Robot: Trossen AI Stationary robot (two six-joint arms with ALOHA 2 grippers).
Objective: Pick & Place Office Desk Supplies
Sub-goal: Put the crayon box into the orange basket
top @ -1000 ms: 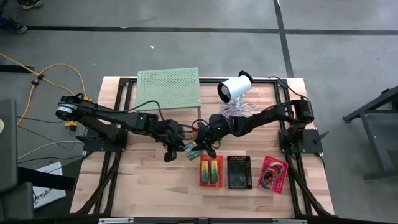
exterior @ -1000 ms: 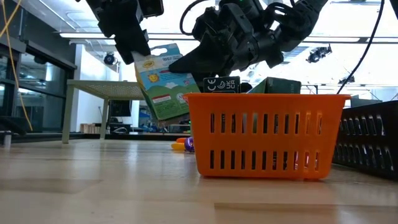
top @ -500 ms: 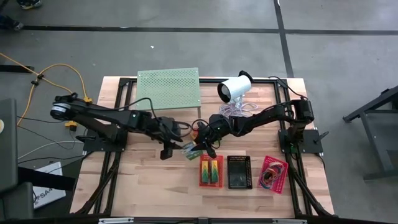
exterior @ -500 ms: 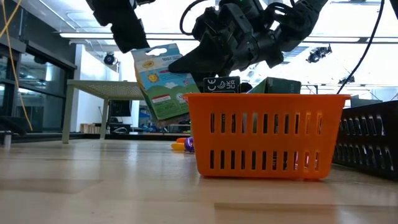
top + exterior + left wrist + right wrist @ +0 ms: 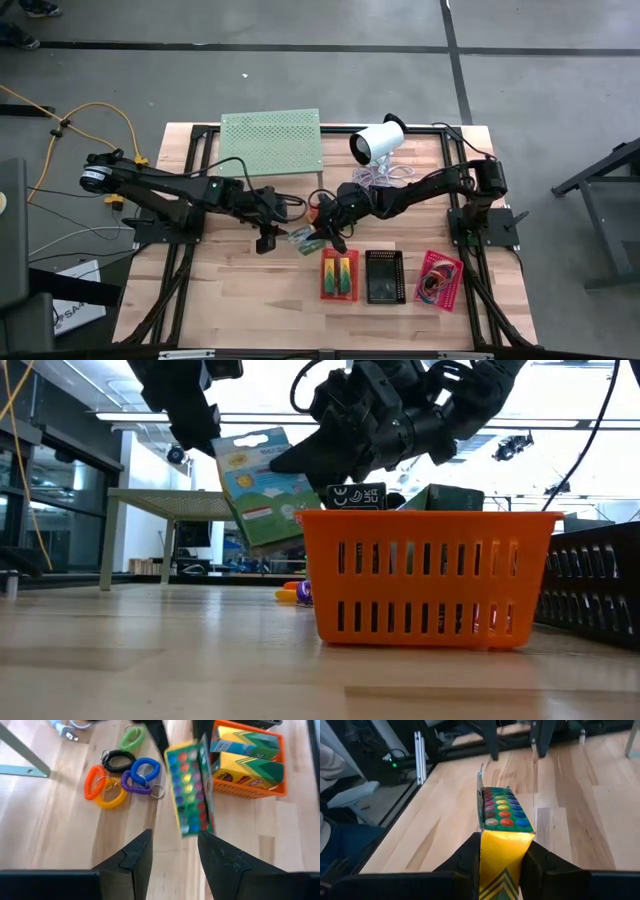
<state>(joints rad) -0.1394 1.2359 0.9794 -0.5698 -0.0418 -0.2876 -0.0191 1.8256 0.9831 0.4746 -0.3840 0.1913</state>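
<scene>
A flat green pack (image 5: 304, 238) with coloured dots hangs over the table, just left of the red-orange basket (image 5: 339, 276), and my right gripper (image 5: 323, 236) is shut on it. The basket holds two more green-and-yellow packs (image 5: 245, 755). My left gripper (image 5: 175, 862) stands open, a little to the left of the held pack (image 5: 189, 790) and clear of it. In the low view the pack (image 5: 262, 490) is tilted above the tabletop beside the basket (image 5: 425, 575). A black basket (image 5: 384, 277) and a pink basket (image 5: 440, 280) with loops stand farther right. My right gripper pinches the pack's yellow end (image 5: 505, 852) between its two fingers (image 5: 469, 857), one on each long side. The fingers come from the table's right, slanting slightly down, and lie along the pack. The pack is lifted clear of the table, tilted, with its dotted end reaching toward my left gripper.
Several coloured coil loops (image 5: 122, 772) lie on the table beyond the held pack. A white cylinder device (image 5: 378, 142) with its cable and a pale-green perforated stand (image 5: 270, 142) stand at the far edge. Bare wood lies near the table's front left.
My left gripper has drawn back from the pack toward the table's left edge and slightly up, and now stands clear of it. The pack stays in my right gripper at about the same place above the table.
</scene>
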